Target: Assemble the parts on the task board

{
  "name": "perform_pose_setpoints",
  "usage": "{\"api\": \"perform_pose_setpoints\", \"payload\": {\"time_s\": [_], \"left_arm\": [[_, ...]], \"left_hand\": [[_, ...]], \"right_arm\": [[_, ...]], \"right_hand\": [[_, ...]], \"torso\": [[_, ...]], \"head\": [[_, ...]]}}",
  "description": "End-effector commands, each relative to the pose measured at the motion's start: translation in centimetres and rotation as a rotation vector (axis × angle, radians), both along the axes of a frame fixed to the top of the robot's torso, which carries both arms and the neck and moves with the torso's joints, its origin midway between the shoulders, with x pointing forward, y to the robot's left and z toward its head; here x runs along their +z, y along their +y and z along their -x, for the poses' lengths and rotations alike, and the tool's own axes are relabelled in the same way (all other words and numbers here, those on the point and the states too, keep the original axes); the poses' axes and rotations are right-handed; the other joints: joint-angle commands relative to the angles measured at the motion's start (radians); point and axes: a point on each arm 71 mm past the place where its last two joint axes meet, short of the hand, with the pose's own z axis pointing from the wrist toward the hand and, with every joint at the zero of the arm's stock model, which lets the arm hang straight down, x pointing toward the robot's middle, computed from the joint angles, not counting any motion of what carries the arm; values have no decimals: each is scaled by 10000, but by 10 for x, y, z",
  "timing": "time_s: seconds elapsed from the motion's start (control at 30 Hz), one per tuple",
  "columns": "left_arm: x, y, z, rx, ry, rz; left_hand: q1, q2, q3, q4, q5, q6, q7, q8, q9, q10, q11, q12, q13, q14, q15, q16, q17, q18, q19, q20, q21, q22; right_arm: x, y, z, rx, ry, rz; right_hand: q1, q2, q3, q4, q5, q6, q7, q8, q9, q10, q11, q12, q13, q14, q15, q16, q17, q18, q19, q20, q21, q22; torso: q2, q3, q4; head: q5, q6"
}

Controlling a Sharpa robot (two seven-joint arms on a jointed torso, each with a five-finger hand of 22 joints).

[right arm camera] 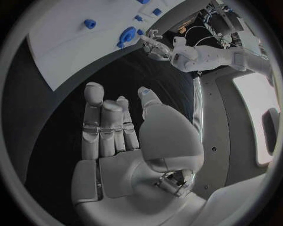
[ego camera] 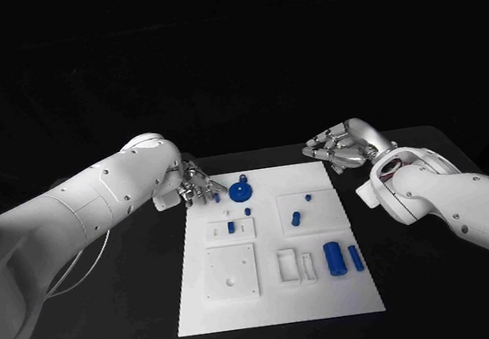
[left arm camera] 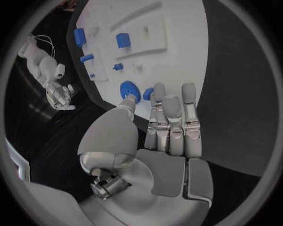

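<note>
Left hand point(ego camera: 189, 186) sits at the far left corner of the white rectangular task board point(ego camera: 282, 301), fingers extended side by side and pointing down toward the board edge. In the left wrist view the same left hand point(left arm camera: 168, 127) has its fingertips point(left arm camera: 188, 92) close to a small blue piece point(left arm camera: 148, 93) at the board rim, thumb tip beside the round blue toothed gear-like part point(left arm camera: 129, 89). Looks like contact with the gear, but I can't tell for sure from this angle; nothing is clearly clamped between the fingers.

Right hand point(ego camera: 342, 145) hovers off the far right corner of the board, over the black table point(ego camera: 438, 142), fingers loosely curled, holding nothing. Right wrist view confirms it: right hand point(right arm camera: 118, 136) has its palm bare, fingers straight and close together, thumb apart, well clear of the board.

Parts on the board, head view:
- blue gear point(ego camera: 239, 191) near the far edge, left of centre, just beside the left hand
- one small blue peg point(ego camera: 229, 216) on the left raised white block
- small blue pieces point(ego camera: 295, 218) on the middle right block
- large blue cylinder point(ego camera: 334, 258) and a slimmer blue bar point(ego camera: 356, 258) lying side by side near the right edge, next to a white rectangular frame point(ego camera: 289, 266)
- white square plate with holes point(ego camera: 232, 272) at the near left
</note>
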Motion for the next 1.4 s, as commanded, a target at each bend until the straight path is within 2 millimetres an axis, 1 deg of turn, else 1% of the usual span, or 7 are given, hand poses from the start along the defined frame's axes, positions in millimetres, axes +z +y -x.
{"api": "perform_pose_setpoints", "payload": {"time_s": [0.03,0.17,0.23,0.4,1.03,1.27,1.4], "left_arm": [[-1,-2,0,-97,100,71],[-1,0,0,-42,96,55],[-1,1,-1,0,94,39],[-1,2,-1,45,116,9],[-4,1,-1,92,273,57],[-5,-1,0,-38,454,86],[-6,-1,1,-125,604,168]], "left_hand": [[8,193,-56,-123,77,-36,-41,-46,7,-52,-13,47,-2,-54,-45,48,-17,-169,-42,-29,24,185],[153,447,-164,-403,157,-53,-45,-84,-13,-65,-12,36,-17,-63,-47,44,-30,-170,-48,-28,20,183],[309,579,-112,-546,610,-74,-64,-105,-29,-73,-20,25,-25,-58,-52,45,-32,-171,-43,-33,23,185],[420,731,-216,-832,696,-60,-72,-164,-126,-70,-23,-10,-58,-56,-50,46,-40,-177,-41,-37,23,188],[454,802,-258,-933,683,-80,-50,-247,-252,-96,-7,-47,-85,-66,-41,42,-44,-171,-51,-27,16,185],[730,1025,-13,-1249,946,-27,-7,-615,-869,-88,28,-212,-185,-81,-16,5,-67,-158,-74,-6,-8,185],[915,1118,222,-1366,1393,-32,45,-812,-1354,-100,56,-338,-255,-112,5,-35,-89,-147,-101,13,-17,189]], "right_arm": [[1,1,0,78,-42,54],[1,1,1,78,-41,55],[1,1,1,81,-40,54],[1,2,1,93,-41,55],[1,4,1,132,-39,45],[1,4,1,140,-33,47],[1,4,1,148,-32,46]], "right_hand": [[-13,-77,5,31,35,-36,0,5,-10,-59,20,-27,-5,-36,-13,-37,-3,106,428,90,-7,-9],[-13,-77,5,31,35,-36,0,5,-10,-59,20,-27,-5,-36,-13,-37,-3,106,428,90,-7,-9],[-13,-77,5,31,35,-36,0,5,-10,-59,20,-27,-5,-36,-13,-37,-3,106,428,90,-7,-9],[-13,-77,5,31,35,-36,0,5,-10,-59,20,-27,-5,-36,-13,-37,-3,106,428,90,-7,-9],[-13,-77,5,31,35,-36,0,5,-10,-59,20,-27,-5,-36,-13,-37,-3,106,428,90,-7,-9],[-5,-80,3,40,38,-18,-5,6,-9,-48,17,-10,4,-35,-15,-35,-3,105,426,88,9,-7],[-5,-80,3,40,38,-18,-5,6,-9,-48,17,-10,4,-35,-15,-35,-3,105,426,88,9,-7]], "torso": [[-5,0,3],[-2,3,10],[-4,5,10],[0,16,-21],[8,14,2],[1,2,28],[5,2,24]], "head": [[-29,-24],[-37,-31],[-38,-33],[-34,-52],[-73,-64],[-91,-74],[-85,-71]]}}
